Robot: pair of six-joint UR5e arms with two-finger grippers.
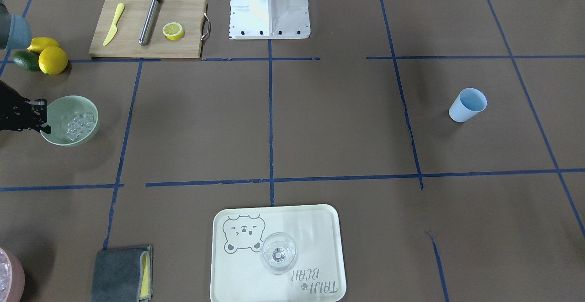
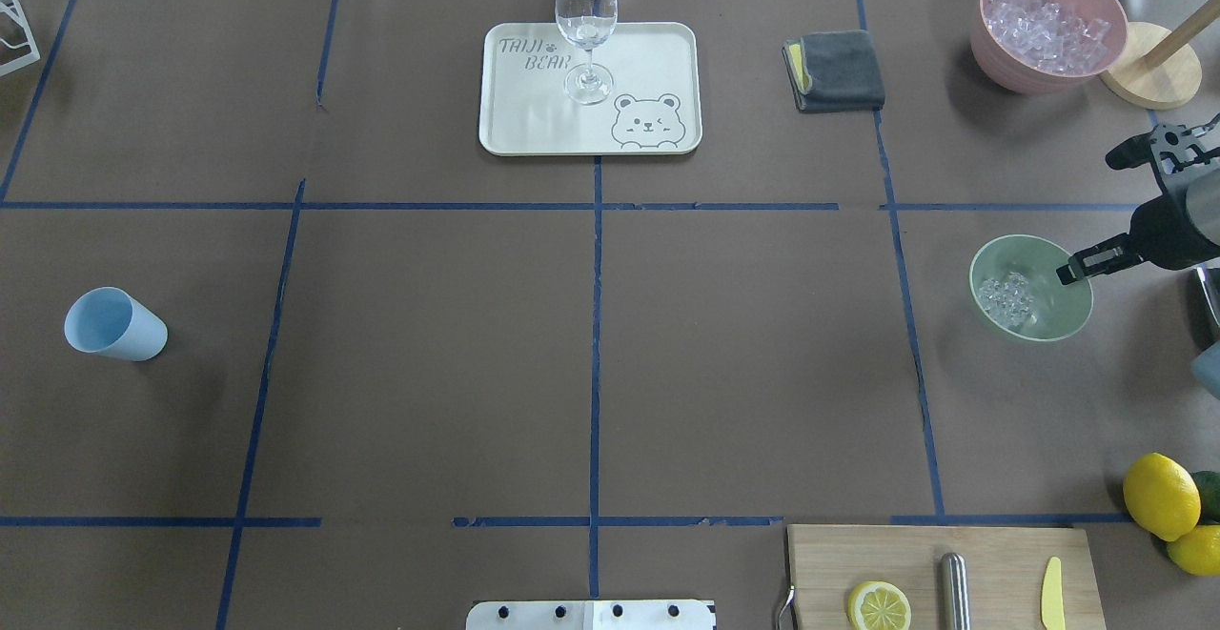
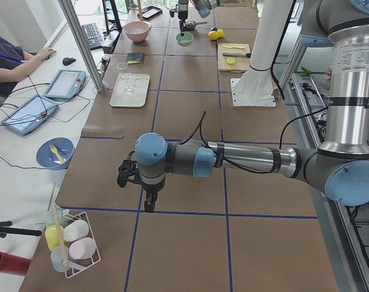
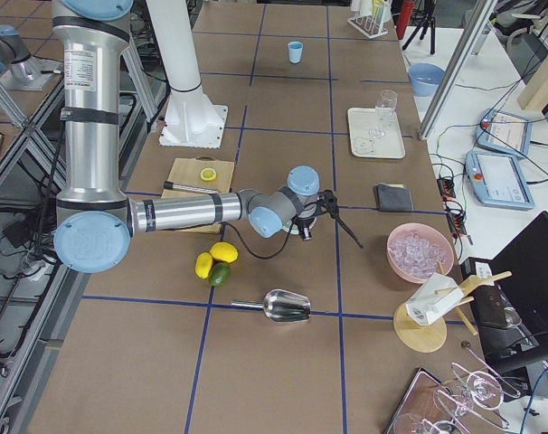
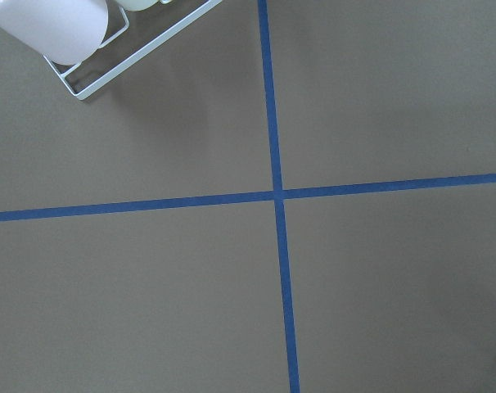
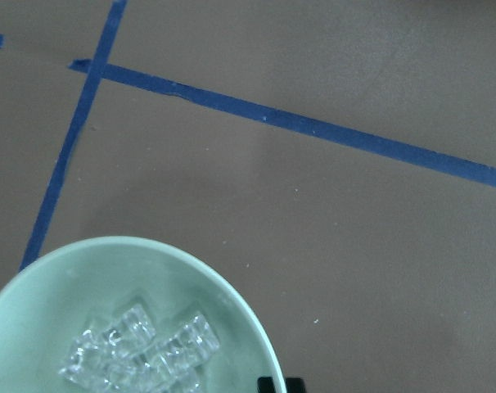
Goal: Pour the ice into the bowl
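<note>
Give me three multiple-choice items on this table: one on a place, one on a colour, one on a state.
1. Where does the wine glass stand?
A. on the cutting board
B. on the bear tray
C. beside the blue cup

2. What colour is the bowl by the right gripper?
A. pink
B. blue
C. mint green

3. How is the right gripper?
A. shut on the bowl's rim
B. shut on a scoop
C. open, holding nothing

Answers:
1 B: the glass's foot rests on the bear tray, near the bear print.
2 C: the bowl, with the ice in it, shows pale green in the overhead and right wrist views.
3 A: its fingers are nearly together and grip the rim, one of them reaching over the bowl.
</note>
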